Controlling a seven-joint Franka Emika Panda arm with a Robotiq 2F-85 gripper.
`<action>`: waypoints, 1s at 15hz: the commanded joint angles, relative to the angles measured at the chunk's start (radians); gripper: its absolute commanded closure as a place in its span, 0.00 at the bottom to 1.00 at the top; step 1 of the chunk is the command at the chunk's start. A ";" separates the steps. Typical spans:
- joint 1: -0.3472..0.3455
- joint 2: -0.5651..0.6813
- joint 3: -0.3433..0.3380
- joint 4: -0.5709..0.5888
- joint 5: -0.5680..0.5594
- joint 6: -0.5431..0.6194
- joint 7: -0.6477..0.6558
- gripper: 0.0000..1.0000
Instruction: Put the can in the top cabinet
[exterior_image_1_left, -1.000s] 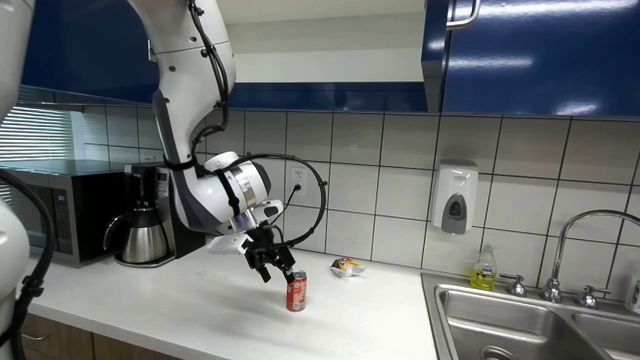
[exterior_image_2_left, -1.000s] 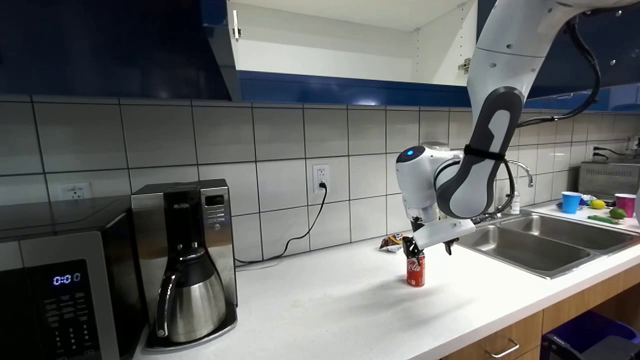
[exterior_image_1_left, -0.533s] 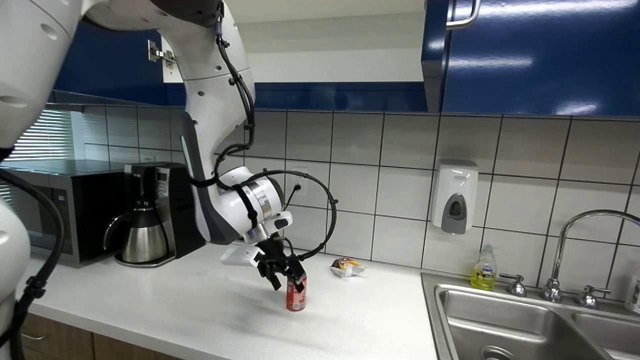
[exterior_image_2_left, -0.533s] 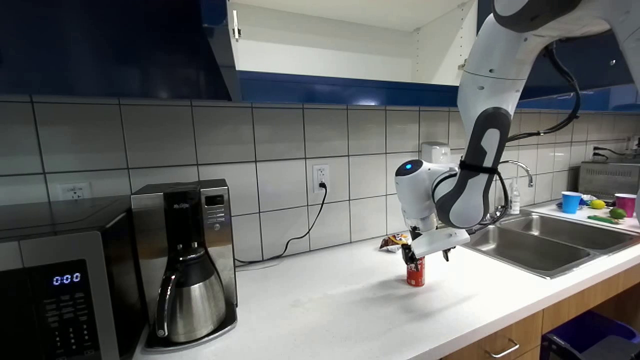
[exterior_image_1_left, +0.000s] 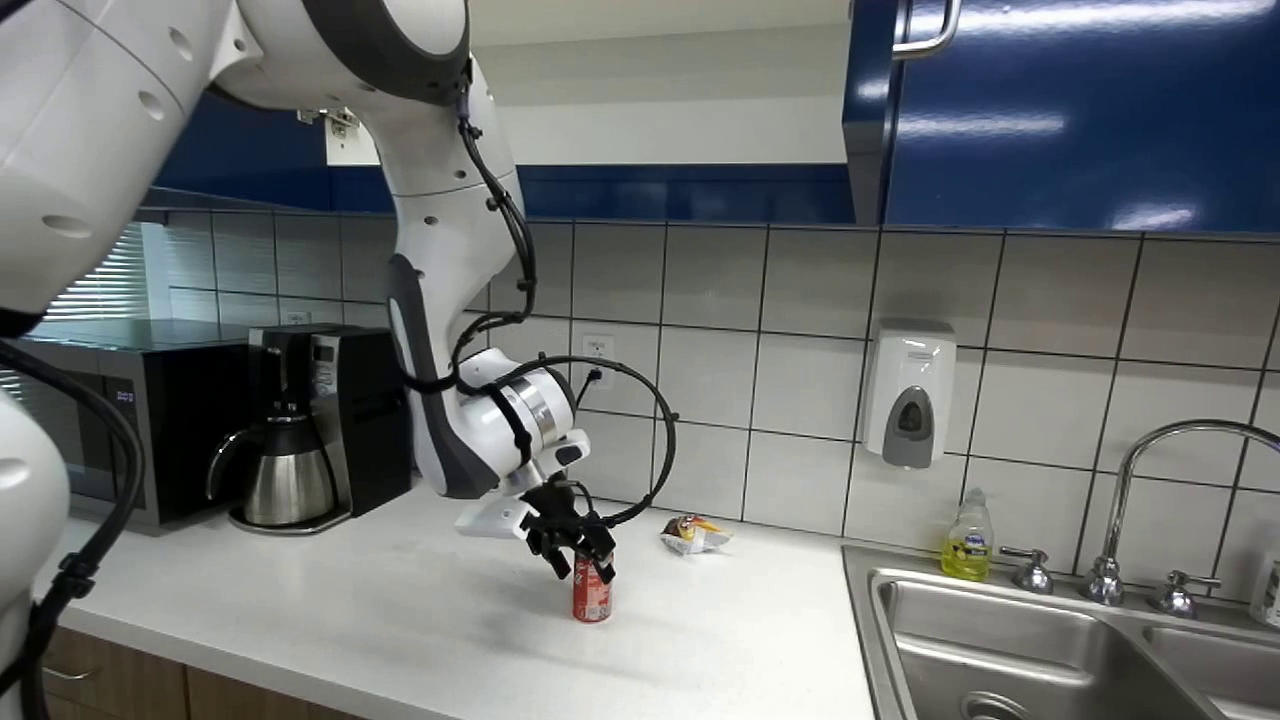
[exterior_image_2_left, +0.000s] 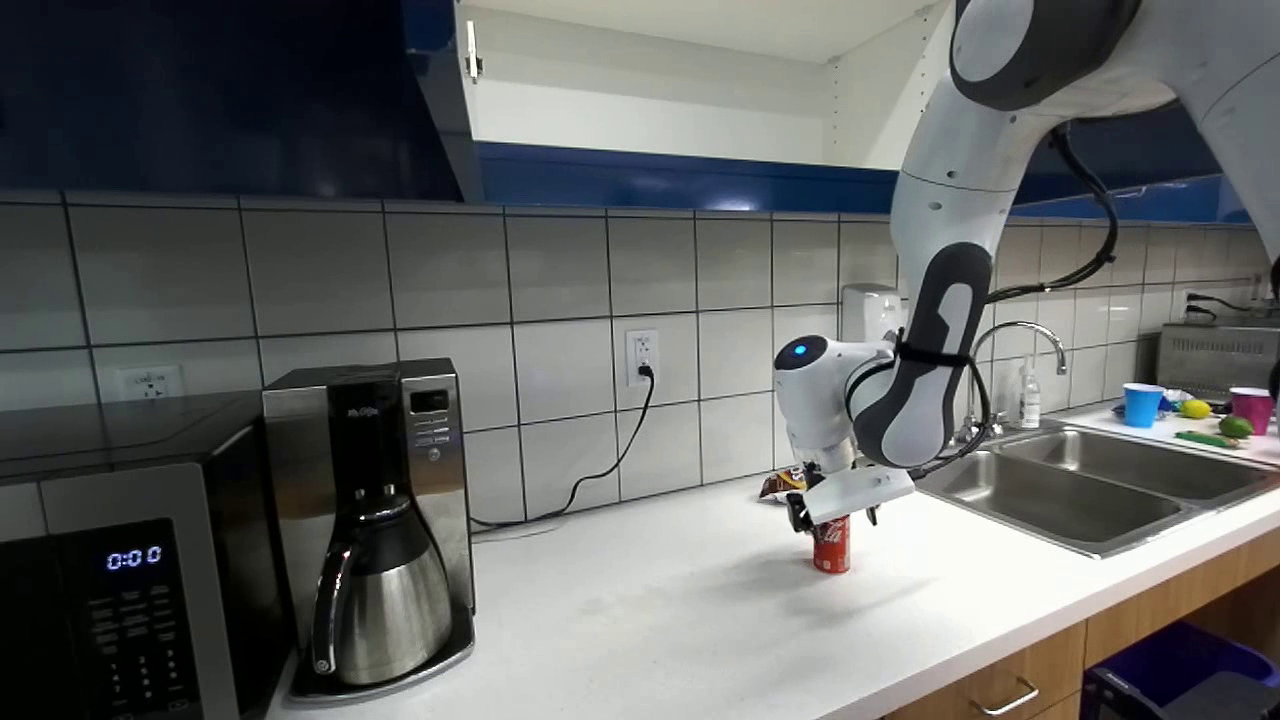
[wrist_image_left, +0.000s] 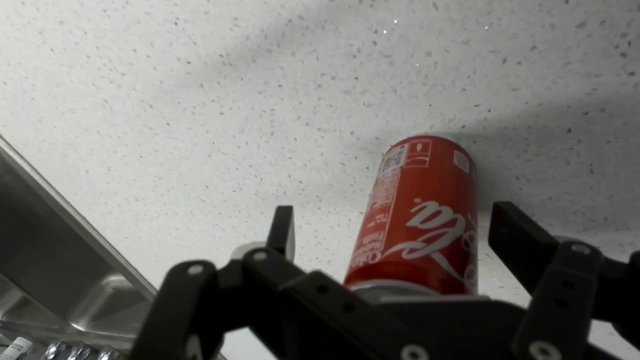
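Can (wrist_image_left: 425, 205): glossy red metal cylinder, pale script; upright on speckled counter (exterior_image_2_left: 620, 610); long axis vertical, silvery top up.
Gripper (wrist_image_left: 394, 222): black, angular, fingers (wrist_image_left: 515, 240) spread astride can; wider gap toward sink (exterior_image_1_left: 873, 640).
Sink edge: straight steel, well apart from can.
Top cabinet (exterior_image_2_left: 660, 90): pale interior, open-fronted, above counter.

The can (wrist_image_left: 425, 210) is red with white script, white panel markings and a silvery top edge; the gripper (wrist_image_left: 393, 227) is black, and the arm (exterior_image_2_left: 945, 215) is white with dark grey sections. The top cabinet (exterior_image_2_left: 650, 110) has glossy dark blue outer surfaces and a white interior; the wall tiles (exterior_image_2_left: 560, 260) are pale grey with a grid of dark joint lines. The countertop (wrist_image_left: 200, 125) is white with grey speckles, the coffee maker (exterior_image_2_left: 365, 440) silver and black, the sink (exterior_image_1_left: 873, 632) silver, and the wrapper (exterior_image_1_left: 694, 534) brown, orange and silver.
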 joint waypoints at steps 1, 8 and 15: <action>0.022 0.041 -0.013 0.053 -0.045 0.009 0.057 0.00; 0.035 0.079 -0.016 0.107 -0.059 0.005 0.082 0.00; 0.044 0.091 -0.019 0.130 -0.057 0.012 0.089 0.56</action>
